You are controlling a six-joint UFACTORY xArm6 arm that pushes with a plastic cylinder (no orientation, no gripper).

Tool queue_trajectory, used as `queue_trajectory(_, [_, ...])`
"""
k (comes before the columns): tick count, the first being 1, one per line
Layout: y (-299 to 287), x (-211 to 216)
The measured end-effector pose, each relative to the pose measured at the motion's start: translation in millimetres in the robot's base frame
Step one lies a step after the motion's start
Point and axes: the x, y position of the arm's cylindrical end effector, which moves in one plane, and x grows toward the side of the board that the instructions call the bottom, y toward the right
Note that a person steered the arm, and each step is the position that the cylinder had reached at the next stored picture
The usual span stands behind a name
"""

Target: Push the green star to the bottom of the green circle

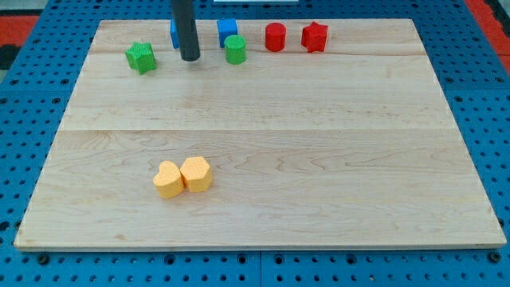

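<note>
Gripperless, our tip (190, 58) rests on the worktop (263, 151) between the green star (140, 57) at left and green circle (235, 49). Pushing from here could send the star leftward, away from its goal below the circle.

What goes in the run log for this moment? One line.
my tip: between green star and green circle, touching neither | star: not yet below circle

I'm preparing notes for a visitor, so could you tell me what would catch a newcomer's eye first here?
Probably the dark rod, my tip resting near the view's top between the green star and the green circle. Next, the two yellow blocks touching side by side, alone toward the view's bottom. Blue and red blocks line the top edge.
</note>
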Motion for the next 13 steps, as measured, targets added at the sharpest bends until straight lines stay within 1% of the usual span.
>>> queue_trajectory(1, [25, -20])
queue_trajectory(2, [33, -14])
queue_trajectory(3, [55, 0])
queue_trajectory(4, [65, 18])
queue_trajectory(5, [59, 76])
queue_trajectory(6, [-23, 96])
queue_trajectory(7, [-133, 90])
queue_trajectory(8, [-190, 77])
queue_trajectory(9, [-175, 38])
queue_trajectory(10, [-128, 20])
queue_trajectory(11, [-86, 14])
queue_trajectory(12, [-120, 27])
queue_trajectory(13, [-113, 17])
